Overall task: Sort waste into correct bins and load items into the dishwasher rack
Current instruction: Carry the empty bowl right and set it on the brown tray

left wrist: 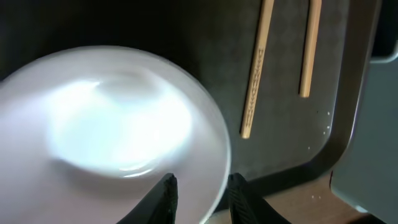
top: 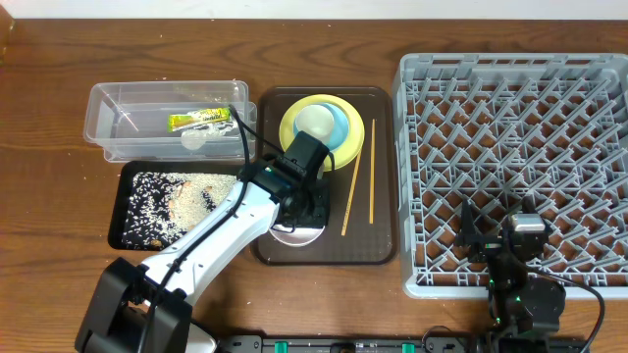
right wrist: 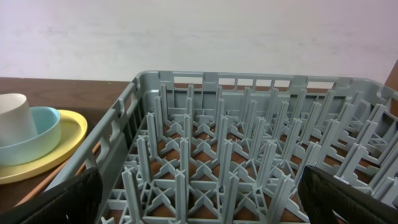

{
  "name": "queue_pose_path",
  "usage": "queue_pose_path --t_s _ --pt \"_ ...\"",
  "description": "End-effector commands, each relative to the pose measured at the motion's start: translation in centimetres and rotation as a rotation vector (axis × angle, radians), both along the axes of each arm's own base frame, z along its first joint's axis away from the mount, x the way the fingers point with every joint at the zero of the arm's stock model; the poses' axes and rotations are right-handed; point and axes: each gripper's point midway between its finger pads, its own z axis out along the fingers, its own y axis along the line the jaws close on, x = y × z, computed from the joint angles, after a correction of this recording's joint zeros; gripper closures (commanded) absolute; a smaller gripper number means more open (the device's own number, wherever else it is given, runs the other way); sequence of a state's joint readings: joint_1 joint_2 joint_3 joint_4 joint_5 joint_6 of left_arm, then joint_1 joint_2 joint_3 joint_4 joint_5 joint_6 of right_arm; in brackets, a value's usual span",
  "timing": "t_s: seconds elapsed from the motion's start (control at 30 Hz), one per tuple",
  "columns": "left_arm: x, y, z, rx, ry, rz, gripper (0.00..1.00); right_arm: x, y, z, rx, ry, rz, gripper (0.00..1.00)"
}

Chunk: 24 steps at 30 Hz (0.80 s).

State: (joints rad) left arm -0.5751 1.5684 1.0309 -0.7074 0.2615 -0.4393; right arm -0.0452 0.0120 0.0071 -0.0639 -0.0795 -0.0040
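My left gripper (top: 299, 221) (left wrist: 202, 193) is partly open at the rim of the white bowl (top: 294, 235) (left wrist: 118, 124) at the front of the dark brown serving tray (top: 378, 250). One finger is inside the bowl and one is outside. The yellow plate (top: 351, 147) holds the light blue bowl (top: 339, 126) and the small white cup (top: 314, 120). Two chopsticks (top: 372, 181) (left wrist: 255, 74) lie on the tray to the right. The snack wrapper (top: 201, 120) and napkin (top: 193, 139) lie in the clear tub (top: 108, 103). Rice (top: 177, 201) fills the black tray (top: 123, 211). My right gripper (top: 500, 245) (right wrist: 202, 199) is open over the front of the grey rack (top: 510, 127).
The rack (right wrist: 249, 81) holds nothing between its upright pegs. In the right wrist view the plate (right wrist: 68, 134), blue bowl (right wrist: 37, 140) and cup (right wrist: 15, 115) show beyond the rack's left wall. Bare wooden table runs along the back.
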Motion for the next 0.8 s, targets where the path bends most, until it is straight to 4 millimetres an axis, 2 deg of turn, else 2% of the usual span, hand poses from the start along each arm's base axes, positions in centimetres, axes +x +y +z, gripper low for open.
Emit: queue_pose_path --t_s 0.0,0.2,0.33,0.5,0.77 --pt "2.1 1.0 1.8 0.013 -0.088 0.009 0.70 0.0 -0.1 0.0 0.011 -0.001 -0.003 0.01" --pt "5.0 4.7 4.0 -0.003 -0.143 0.142 0.71 0.0 -0.1 0.0 0.011 -0.001 -0.003 0.01" --pt "5.6 7.9 4.3 0.017 -0.139 0.205 0.80 0.0 -0.1 0.0 0.011 -0.001 -0.003 0.01" --pt "5.2 12.2 3.4 0.122 -0.104 0.262 0.94 0.0 -0.1 0.0 0.011 -0.001 -0.003 0.01" --pt "3.3 16.0 0.3 0.325 -0.047 0.295 0.94 0.0 -0.1 0.0 0.011 -0.001 -0.003 0.01"
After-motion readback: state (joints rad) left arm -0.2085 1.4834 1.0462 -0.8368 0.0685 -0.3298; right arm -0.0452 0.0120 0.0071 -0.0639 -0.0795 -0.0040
